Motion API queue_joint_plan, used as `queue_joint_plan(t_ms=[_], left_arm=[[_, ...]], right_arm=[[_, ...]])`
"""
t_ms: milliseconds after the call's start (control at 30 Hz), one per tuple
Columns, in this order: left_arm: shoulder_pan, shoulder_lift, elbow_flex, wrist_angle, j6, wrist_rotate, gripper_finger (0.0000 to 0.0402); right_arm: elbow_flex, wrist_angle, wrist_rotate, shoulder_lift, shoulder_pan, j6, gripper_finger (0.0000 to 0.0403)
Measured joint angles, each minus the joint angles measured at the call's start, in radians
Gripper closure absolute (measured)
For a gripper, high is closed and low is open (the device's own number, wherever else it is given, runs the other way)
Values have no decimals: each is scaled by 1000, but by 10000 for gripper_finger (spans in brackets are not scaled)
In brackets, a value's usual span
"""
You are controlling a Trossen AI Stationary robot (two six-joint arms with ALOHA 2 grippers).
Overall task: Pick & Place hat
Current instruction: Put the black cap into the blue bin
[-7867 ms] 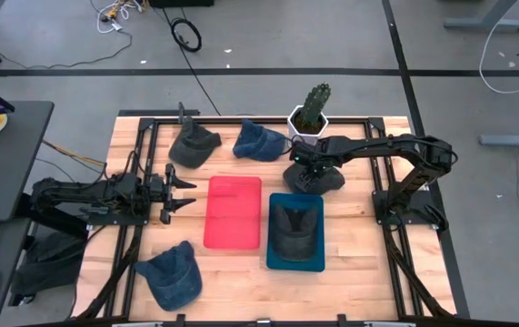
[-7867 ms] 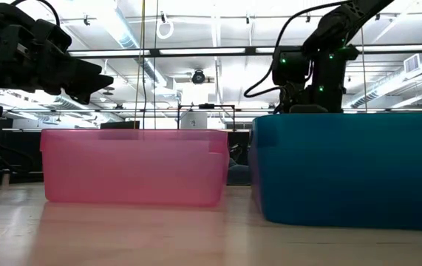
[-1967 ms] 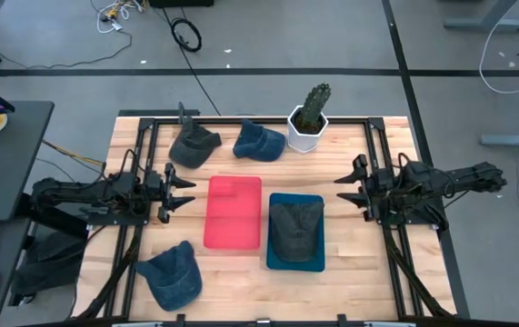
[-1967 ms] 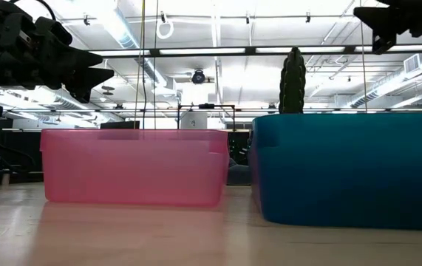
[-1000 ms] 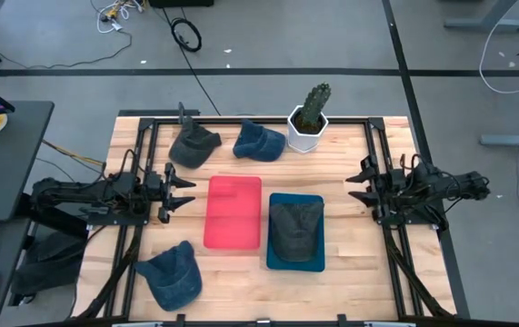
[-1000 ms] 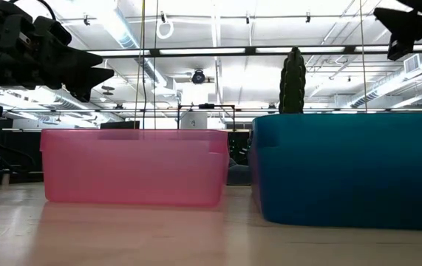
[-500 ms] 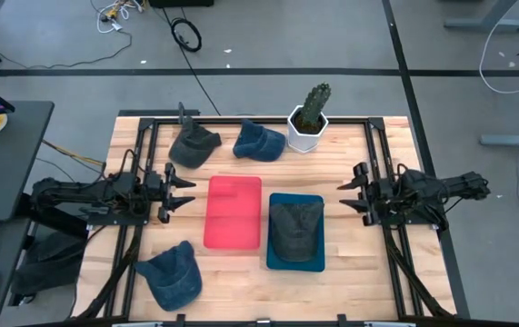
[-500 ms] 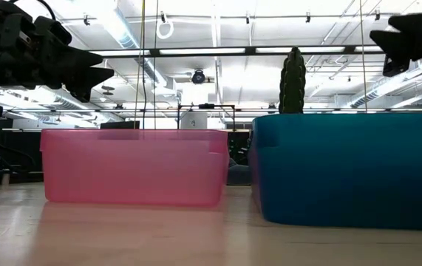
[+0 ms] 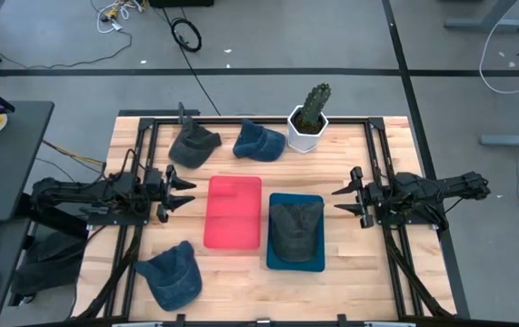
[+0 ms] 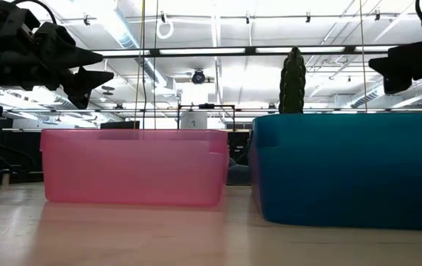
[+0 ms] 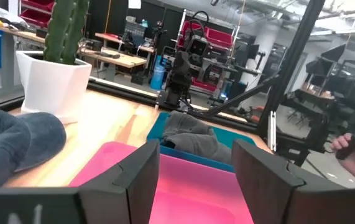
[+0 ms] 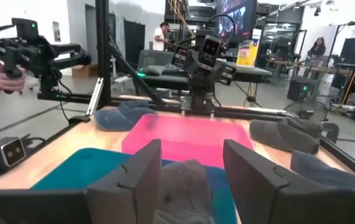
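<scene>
Two dark hats (image 9: 295, 227) lay stacked in the teal bin (image 9: 275, 260), just right of table centre, so those hats looked placed. The pink bin (image 9: 233, 213) beside it, close on its nine o'clock side, held nothing visible.

The right gripper (image 9: 350, 196) hovered at the teal bin's three o'clock, fingers spread and empty, pointing toward the bins. It seemed to hang clear of the bin, likely so as not to snag the hats. The left gripper (image 9: 179, 192) waited at the pink bin's nine o'clock, fingers apart as well, aimed across the table.

Three hats lay loose on the table: a grey hat (image 9: 192, 145) at eleven o'clock from the pink bin, a blue hat (image 9: 259, 142) just beside it at twelve, and another blue hat (image 9: 171, 273) at seven o'clock near the table's front edge. A potted cactus (image 9: 310, 116) stood at the far edge, at one o'clock. The empty pink bin probably awaited one of the loose hats.
</scene>
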Motion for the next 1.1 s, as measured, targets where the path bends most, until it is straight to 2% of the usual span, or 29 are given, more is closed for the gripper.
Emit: queue_joint_plan(t_ms=[600, 700, 933, 1100], left_arm=[[0, 0, 0, 6, -20, -12, 195], [0, 0, 0, 5, 40, -19, 195], [0, 1, 4, -3, 142, -93, 195], [0, 36, 102, -76, 242, -197, 195]], right_arm=[[0, 0, 0, 1, 0, -30, 227], [0, -1, 0, 1, 0, -30, 227], [0, -1, 0, 1, 0, -30, 227], [0, -1, 0, 1, 0, -30, 227]])
